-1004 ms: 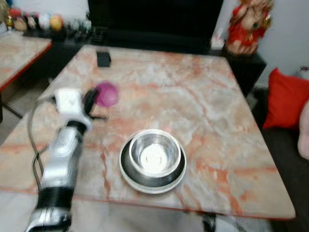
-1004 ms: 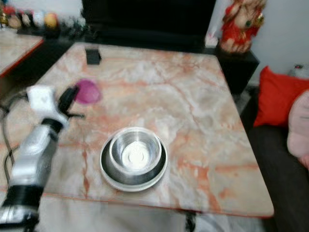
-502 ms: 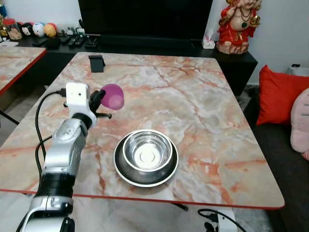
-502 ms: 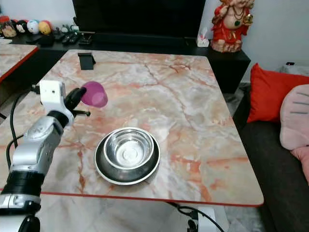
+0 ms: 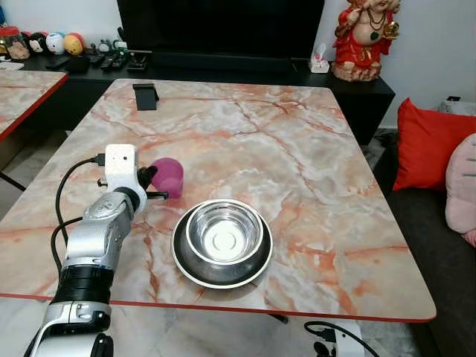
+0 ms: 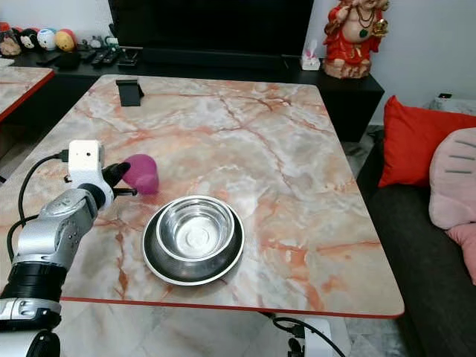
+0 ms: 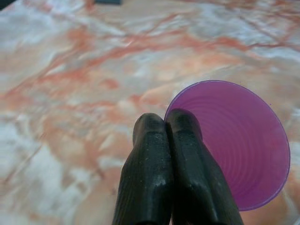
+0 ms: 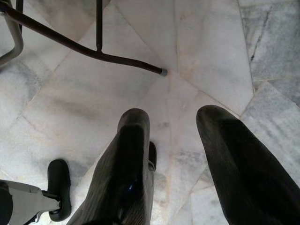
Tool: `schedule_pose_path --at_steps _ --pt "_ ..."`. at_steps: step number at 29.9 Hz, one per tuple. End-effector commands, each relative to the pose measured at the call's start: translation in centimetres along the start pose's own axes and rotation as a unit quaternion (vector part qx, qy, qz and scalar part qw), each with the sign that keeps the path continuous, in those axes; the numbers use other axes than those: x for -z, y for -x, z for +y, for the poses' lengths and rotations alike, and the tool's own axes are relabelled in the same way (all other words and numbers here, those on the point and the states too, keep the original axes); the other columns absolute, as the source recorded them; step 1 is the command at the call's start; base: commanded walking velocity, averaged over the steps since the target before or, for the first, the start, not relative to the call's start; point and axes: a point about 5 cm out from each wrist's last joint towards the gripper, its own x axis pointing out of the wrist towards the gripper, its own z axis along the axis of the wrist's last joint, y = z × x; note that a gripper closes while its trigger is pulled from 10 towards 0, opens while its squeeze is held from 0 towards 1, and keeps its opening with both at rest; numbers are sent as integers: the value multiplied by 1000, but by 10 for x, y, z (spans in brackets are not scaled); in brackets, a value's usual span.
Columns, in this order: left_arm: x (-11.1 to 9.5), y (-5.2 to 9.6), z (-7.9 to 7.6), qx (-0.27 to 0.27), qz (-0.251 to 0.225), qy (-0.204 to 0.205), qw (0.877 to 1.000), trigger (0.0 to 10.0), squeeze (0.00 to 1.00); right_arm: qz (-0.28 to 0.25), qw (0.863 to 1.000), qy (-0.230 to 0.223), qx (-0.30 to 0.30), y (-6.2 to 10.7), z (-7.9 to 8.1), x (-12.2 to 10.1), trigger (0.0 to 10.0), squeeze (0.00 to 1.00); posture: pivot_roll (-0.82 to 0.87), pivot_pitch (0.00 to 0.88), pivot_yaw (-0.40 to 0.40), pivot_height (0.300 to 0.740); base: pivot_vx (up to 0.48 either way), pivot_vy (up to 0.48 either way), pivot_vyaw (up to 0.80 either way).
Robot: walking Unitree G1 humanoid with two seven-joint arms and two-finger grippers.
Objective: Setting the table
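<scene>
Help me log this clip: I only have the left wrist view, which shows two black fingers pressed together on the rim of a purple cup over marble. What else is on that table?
Observer: A steel bowl sits inside a dark plate near the table's front edge.
Operator: Where is the cup relative to those?
Observer: The purple cup is close beside the plate on the robot's left, pinched by the left tool. I cannot tell whether it touches the table.
Operator: And the other arm?
Observer: The right tool hangs open over the tiled floor, beside the table's legs.
</scene>
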Motion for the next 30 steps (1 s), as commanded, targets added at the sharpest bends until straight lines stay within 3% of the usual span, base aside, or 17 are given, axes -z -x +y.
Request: schedule_pose_path --at_steps 1,9,30 --pt "2 1 0 -4 10 15 1000 10000 0 4 1000 0 1 0 -1 0 10000 0 85 0 -43 740 0 0 0" --pt "3 4 2 -10 36 38 999 10000 0 4 1000 -1 0 0 0 1 10000 0 89 0 -40 740 0 0 0" --pt "-10 25 5 -9 52 4 999 10000 0 5 1000 -2 -1 0 -1 1 10000 0 107 0 -39 740 0 0 0"
